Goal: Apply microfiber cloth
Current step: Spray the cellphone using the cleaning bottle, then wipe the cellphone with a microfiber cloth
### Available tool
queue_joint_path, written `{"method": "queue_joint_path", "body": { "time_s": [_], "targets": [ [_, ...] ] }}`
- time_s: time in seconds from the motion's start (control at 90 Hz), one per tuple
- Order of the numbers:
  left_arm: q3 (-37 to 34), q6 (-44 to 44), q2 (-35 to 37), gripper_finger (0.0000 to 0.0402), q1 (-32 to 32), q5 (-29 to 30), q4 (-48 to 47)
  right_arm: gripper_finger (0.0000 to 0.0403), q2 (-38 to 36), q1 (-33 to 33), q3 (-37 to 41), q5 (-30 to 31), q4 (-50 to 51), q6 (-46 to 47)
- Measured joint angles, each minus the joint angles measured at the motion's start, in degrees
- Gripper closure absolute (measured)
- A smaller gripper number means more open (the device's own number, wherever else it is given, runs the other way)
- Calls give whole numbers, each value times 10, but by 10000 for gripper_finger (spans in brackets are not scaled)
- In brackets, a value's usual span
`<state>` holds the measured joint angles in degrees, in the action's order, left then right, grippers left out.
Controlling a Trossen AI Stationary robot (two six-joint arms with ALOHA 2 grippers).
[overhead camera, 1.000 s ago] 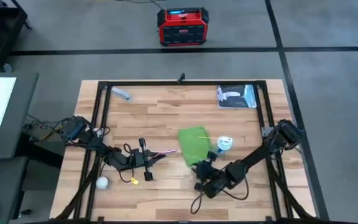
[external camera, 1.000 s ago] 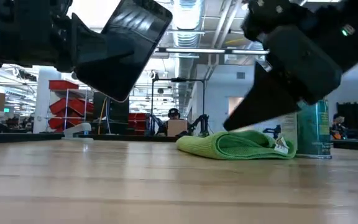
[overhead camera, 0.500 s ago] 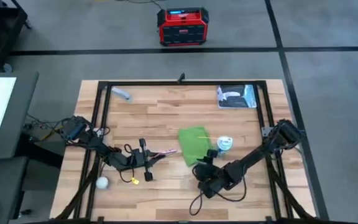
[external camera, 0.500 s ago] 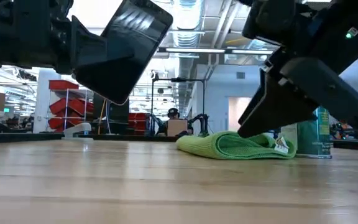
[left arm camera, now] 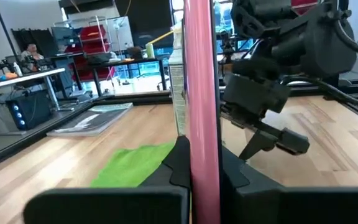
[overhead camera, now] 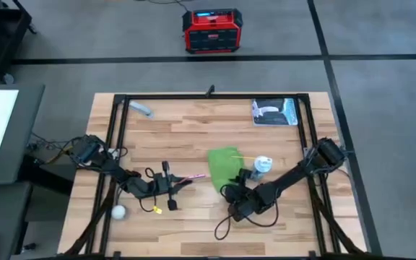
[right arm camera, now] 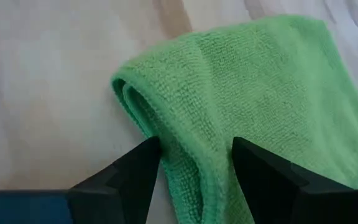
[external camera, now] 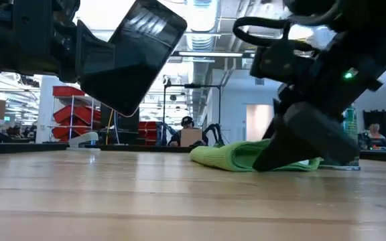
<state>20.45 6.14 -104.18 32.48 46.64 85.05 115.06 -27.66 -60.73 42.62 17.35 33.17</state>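
Right gripper [right arm camera: 194, 165] lower now, jaws astride folded green microfiber cloth [right arm camera: 260, 93].

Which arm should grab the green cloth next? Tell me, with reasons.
Right. The right gripper is already at the microfiber cloth, jaws open astride its folded edge. The left gripper sits apart, holding a phone.

My workshop beyond the table
I see grey floor [overhead camera: 381, 108], a red box [overhead camera: 211, 31], ceiling lights [external camera: 203, 8], red shelving [external camera: 69, 107].
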Motion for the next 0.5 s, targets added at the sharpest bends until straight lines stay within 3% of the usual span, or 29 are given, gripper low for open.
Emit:
{"method": "queue_joint_path", "body": {
  "time_s": [0.122, 0.278, 0.5],
  "targets": [
    [-15, -12, 0, 400, -20, 0, 15, 267, 18, 5, 0, 55, -29, -1],
    [-52, -42, 0, 400, -59, 0, 50, 381, 19, 13, 2, 84, -35, 8],
    [-79, -89, 0, 400, -129, -75, 48, 399, 8, 7, 5, 109, -56, 2]
  ]
}}
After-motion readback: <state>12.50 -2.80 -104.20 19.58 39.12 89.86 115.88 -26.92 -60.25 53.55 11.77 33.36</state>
